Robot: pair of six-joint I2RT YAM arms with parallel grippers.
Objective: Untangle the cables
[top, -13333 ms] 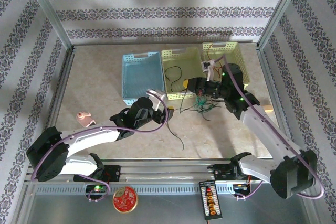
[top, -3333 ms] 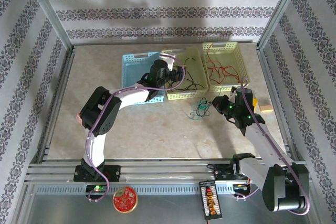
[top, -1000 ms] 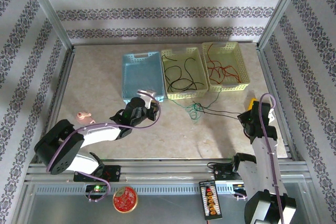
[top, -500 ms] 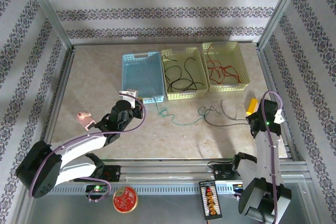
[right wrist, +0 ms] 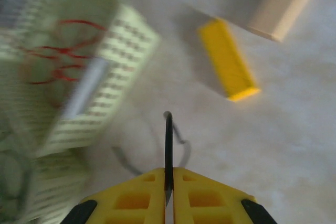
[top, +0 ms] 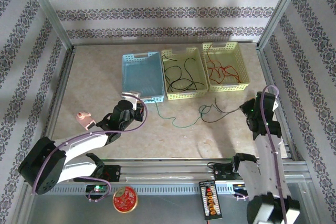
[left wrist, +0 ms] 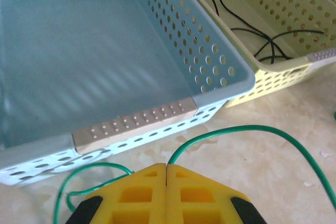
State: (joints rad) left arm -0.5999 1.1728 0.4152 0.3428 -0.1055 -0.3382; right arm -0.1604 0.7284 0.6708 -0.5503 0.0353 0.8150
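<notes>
My left gripper sits just in front of the blue basket, its yellow jaws shut on the green cable. That cable trails right across the table to a small loop at the middle, where it meets the black cable. On the table's right, my right gripper pinches the black cable partway along between its jaws. More black cables lie in the middle basket. Red cables lie in the right basket.
A yellow block and a wooden block lie on the table past the right gripper. A pink object sits at the left. A red tin and a black device lie on the front rail.
The knot at the table's middle has been drawn out: my left gripper pulled the green cable left, the right pulled the black cable right, then swung slightly back in.
</notes>
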